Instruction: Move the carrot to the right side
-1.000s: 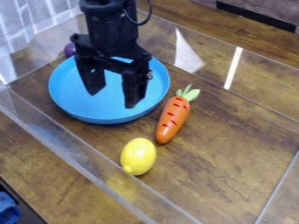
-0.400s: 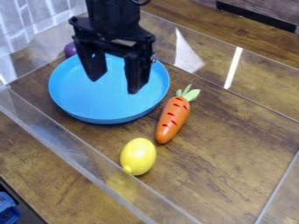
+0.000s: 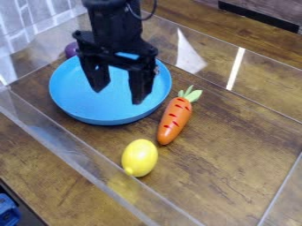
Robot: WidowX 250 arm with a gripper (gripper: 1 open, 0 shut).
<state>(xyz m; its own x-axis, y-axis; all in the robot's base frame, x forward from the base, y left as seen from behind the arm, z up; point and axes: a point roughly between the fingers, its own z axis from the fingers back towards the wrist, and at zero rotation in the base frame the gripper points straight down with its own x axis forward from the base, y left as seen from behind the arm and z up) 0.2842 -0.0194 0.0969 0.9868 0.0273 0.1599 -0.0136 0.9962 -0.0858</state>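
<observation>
Carrot (image 3: 175, 117) lies on the wood just right of the blue plate (image 3: 71, 99), leafy top pointing away, lemon (image 3: 139, 158) near its tip; probably light, rigid, slick plastic, best pinched across its thick middle by the empty, wide-open gripper (image 3: 119, 82) over the plate.

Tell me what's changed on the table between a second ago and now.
Almost nothing. The end effector bobbed slightly over the blue plate and is back about where it began, jaws open, holding nothing. The carrot and the lemon lie where they were, beside the plate and untouched.
</observation>
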